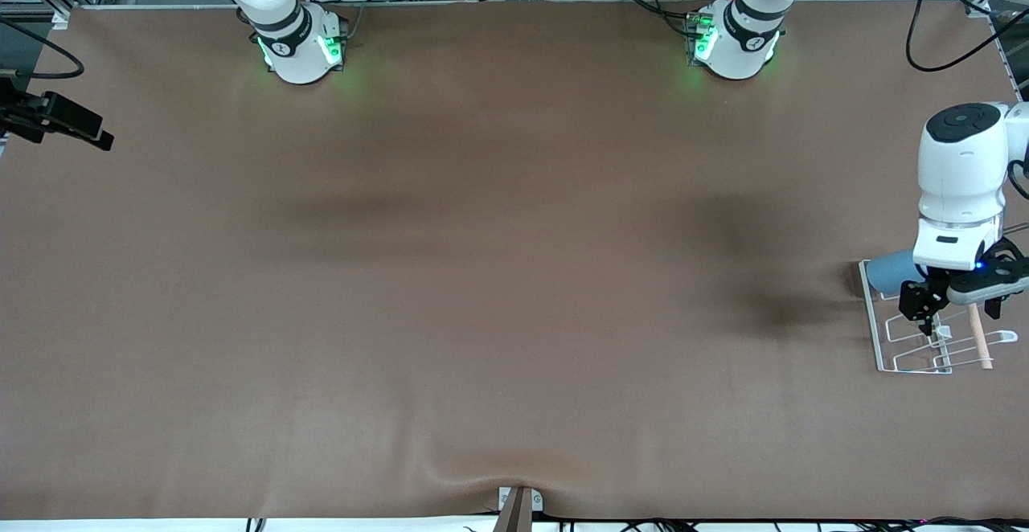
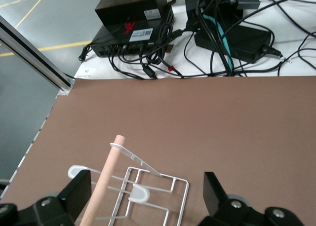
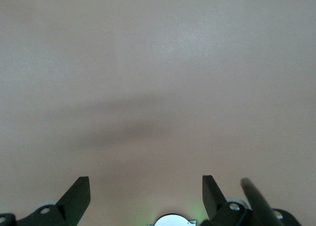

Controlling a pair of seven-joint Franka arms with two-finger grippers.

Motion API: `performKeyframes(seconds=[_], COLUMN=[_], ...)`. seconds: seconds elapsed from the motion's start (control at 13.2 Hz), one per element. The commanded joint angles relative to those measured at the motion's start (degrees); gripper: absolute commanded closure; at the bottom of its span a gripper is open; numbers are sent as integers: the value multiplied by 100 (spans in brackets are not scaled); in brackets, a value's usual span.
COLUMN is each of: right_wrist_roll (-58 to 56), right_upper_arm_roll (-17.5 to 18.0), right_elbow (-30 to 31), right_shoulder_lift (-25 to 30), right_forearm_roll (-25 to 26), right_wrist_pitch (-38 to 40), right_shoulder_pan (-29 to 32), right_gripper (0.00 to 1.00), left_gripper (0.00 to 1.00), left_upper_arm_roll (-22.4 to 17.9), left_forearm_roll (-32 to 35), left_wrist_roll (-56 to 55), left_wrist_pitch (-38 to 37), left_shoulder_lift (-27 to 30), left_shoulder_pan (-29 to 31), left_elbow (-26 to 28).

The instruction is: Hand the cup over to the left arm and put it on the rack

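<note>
The cup (image 1: 888, 272) lay on the rack (image 1: 871, 319). It was at the end of the rack that sits higher in the front frame, and it seemed to lie tipped on its side. The arm hid part of it, so I cannot tell just how it sat on the wires. The rack stood on the brown surface (image 1: 482, 275) at the left arm's end, about halfway down the frame at its edge.

The left end effector (image 1: 958, 300) hung just over the rack, close to the cup. Its two fingers were wide apart and had nothing between them. I think they were apart because the cup was already put down and did not need holding. In the left wrist frame, the wire loops and the wooden rod (image 2: 106, 181) showed low down, between the two black fingers (image 2: 79, 192).

The right end effector (image 3: 145, 196) was over bare surface. Its fingers were spread apart too, and they held nothing. That arm waited, most likely because its part, passing the cup over, was done.

The job looked almost finished. The left arm only had to lift away without bumping the cup or the rod.
</note>
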State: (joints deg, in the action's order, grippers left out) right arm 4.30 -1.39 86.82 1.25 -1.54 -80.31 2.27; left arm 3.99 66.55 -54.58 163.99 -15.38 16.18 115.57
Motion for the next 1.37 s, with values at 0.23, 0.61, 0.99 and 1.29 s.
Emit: performKeyframes(seconds=[0.23, 0.61, 0.99, 1.29], right_wrist_roll=[53, 53, 53, 53], right_upper_arm_roll=[77, 77, 77, 77], right_elbow=[-113, -113, -113, -113], right_shoulder_lift=[-37, -37, -37, -37], right_forearm_roll=[-66, -66, -66, -66], right_wrist_pitch=[69, 69, 69, 69], right_shoulder_pan=[125, 125, 116, 116], right_gripper=[0, 0, 0, 0], left_gripper=[0, 0, 0, 0], left_upper_arm_roll=[803, 1323, 1797, 1789], left_forearm_roll=[-2494, -3321, -4579, -6386], left_wrist_roll=[1887, 1969, 1978, 3721], left_wrist_pitch=[-2025, -3467, -4735, -4842], left_shoulder_lift=[237, 439, 659, 984], left_shoulder_pan=[-115, -334, -510, -336], left_elbow=[-666, -1175, -1739, -1872])
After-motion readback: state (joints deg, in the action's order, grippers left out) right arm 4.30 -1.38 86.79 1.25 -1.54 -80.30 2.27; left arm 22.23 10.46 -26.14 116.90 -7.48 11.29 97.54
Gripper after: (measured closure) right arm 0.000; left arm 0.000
